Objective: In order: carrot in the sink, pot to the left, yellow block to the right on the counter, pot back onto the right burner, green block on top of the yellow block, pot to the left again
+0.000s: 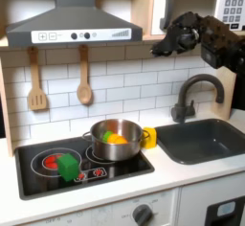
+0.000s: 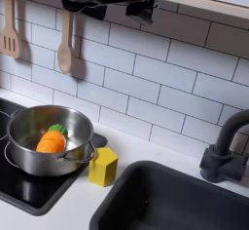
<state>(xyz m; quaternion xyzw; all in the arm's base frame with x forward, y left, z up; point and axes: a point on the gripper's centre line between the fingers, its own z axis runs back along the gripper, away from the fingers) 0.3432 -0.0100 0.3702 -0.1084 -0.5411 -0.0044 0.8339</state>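
Pot: on the right burner of the cooktop, carrot lying inside, evidently staged for removal to the sink at the first exterior view's right. Yellow block: on the counter, touching the pot's right side. Green block: on the left burner. Gripper: raised high above the sink, well clear of everything, apparently holding nothing; jaw opening cannot be told.

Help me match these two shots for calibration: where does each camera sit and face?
First exterior view: in front, facing the tiled wall; whole cooktop, pot, sink; gripper up high.
Second exterior view: closer and lower, angled from the sink side toward the pot and tiled wall; gripper at top.
Shared: pot, carrot, yellow block.
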